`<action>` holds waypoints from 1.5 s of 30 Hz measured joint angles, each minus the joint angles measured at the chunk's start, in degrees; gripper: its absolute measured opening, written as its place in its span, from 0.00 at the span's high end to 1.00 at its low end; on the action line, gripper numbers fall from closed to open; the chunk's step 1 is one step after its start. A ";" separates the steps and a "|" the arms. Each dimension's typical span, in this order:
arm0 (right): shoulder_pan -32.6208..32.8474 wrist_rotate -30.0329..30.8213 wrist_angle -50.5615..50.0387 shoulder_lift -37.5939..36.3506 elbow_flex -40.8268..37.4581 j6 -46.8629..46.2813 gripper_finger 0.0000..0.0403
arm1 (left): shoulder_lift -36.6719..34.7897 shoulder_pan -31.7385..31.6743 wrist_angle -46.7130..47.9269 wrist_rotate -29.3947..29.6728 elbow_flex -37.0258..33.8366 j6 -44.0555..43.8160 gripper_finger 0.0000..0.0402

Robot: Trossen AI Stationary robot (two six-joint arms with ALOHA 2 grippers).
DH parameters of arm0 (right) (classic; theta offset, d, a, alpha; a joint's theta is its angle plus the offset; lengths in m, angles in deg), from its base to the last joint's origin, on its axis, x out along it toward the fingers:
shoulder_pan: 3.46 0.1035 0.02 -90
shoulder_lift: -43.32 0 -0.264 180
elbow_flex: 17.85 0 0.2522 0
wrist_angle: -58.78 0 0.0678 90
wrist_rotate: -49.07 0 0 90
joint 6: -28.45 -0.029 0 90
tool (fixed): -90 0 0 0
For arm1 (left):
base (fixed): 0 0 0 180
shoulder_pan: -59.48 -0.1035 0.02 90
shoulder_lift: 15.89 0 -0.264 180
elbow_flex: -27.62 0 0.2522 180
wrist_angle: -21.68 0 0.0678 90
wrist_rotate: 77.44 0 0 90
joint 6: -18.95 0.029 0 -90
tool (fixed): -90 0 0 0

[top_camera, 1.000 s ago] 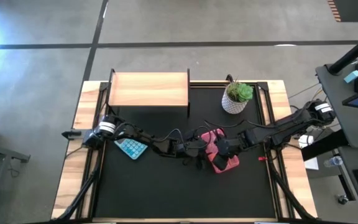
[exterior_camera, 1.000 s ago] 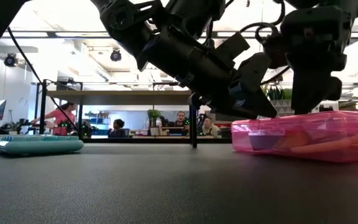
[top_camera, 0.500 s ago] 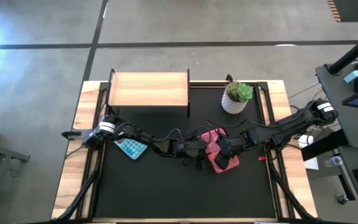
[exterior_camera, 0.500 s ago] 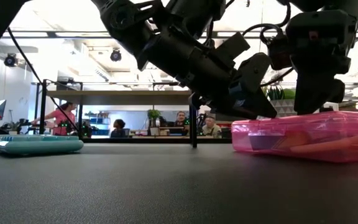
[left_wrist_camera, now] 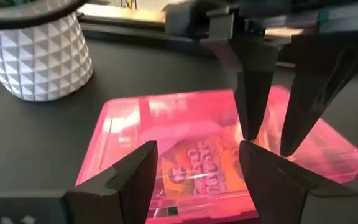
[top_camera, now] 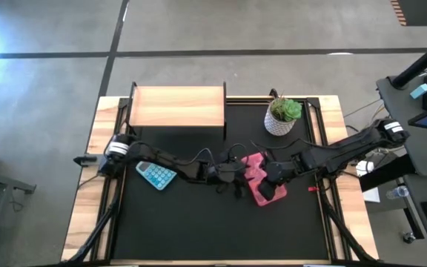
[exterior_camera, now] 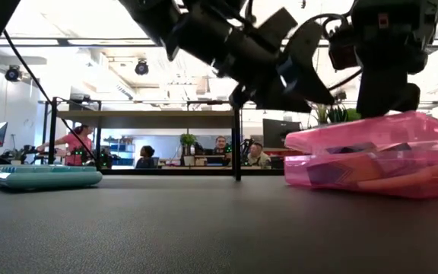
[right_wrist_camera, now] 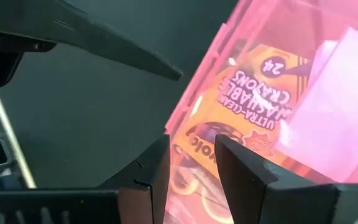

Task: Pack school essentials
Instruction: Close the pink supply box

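The pink case [top_camera: 262, 180] sits mid-worktop [top_camera: 199, 222], holding the crayon box [right_wrist_camera: 247, 106] and note pad [right_wrist_camera: 334, 118]. Left claw [left_wrist_camera: 194, 168] and right claw [right_wrist_camera: 191, 162], both parted, hover at it.

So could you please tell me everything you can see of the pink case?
The pink case is translucent plastic, rectangular with rounded corners, lying flat on the black table near the middle, in front of the plant. Its lid is on, one edge slightly raised in the low view. Through it show a crayon box and pale paper. The right gripper points down at its lid; the left gripper hovers beside it.
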 joint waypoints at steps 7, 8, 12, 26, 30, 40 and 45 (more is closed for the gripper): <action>0.00 3.02 0.55 -0.15 0.11 0.01 0.71 | -1.74 0.06 0.16 -0.01 -0.62 0.06 0.47; 0.00 3.06 0.64 0.51 0.11 0.00 0.71 | -1.74 0.06 0.38 -0.01 -0.88 0.04 0.47; 0.00 3.06 1.07 3.50 0.11 0.70 0.71 | -1.58 -0.01 -0.01 0.25 -2.09 0.01 0.47; 0.00 3.32 1.41 10.42 0.39 2.99 0.71 | 3.26 -0.15 -0.11 0.58 -2.28 0.05 0.47; 0.00 3.28 1.65 10.71 0.33 2.99 0.71 | 4.76 -0.11 -0.77 1.23 -1.95 0.25 0.47; 0.00 3.21 2.38 10.28 0.28 2.60 0.71 | 7.46 -0.05 -1.08 2.17 -1.90 2.46 0.47; -0.01 3.15 2.56 10.28 0.26 2.09 0.71 | 9.26 -0.05 -0.70 2.24 -1.90 2.54 0.47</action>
